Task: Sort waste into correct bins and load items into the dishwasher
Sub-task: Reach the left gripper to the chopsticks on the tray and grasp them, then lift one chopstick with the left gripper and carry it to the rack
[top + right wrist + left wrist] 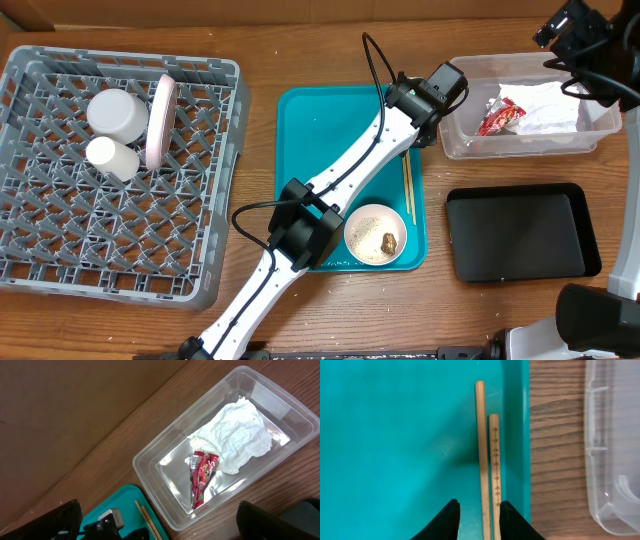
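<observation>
L hand (pixel 479 510) part shut astride chopsticks (pixel 481 435) by teal tray (pixel 395 435) edge; R hand (pixel 160 517) spread.

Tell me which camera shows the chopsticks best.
The left wrist view: the chopsticks lie close up, pattern visible. Overhead shows a thin line on the teal tray; the right wrist view catches only their ends.

A wooden table (pixel 250 60) filled nearly the whole overhead view. Its top was a warm mid-brown, with fine grain running along its length. Seen close in the left wrist view, the same wood showed dark streaks between paler bands. Along the table's far edge ran a plain brown panel (pixel 70 405), matte, unmarked and cardboard-like. Whether it stood upright could not be told. Light fell evenly on the table from above, leaving only short, soft shadows on the wood.
</observation>
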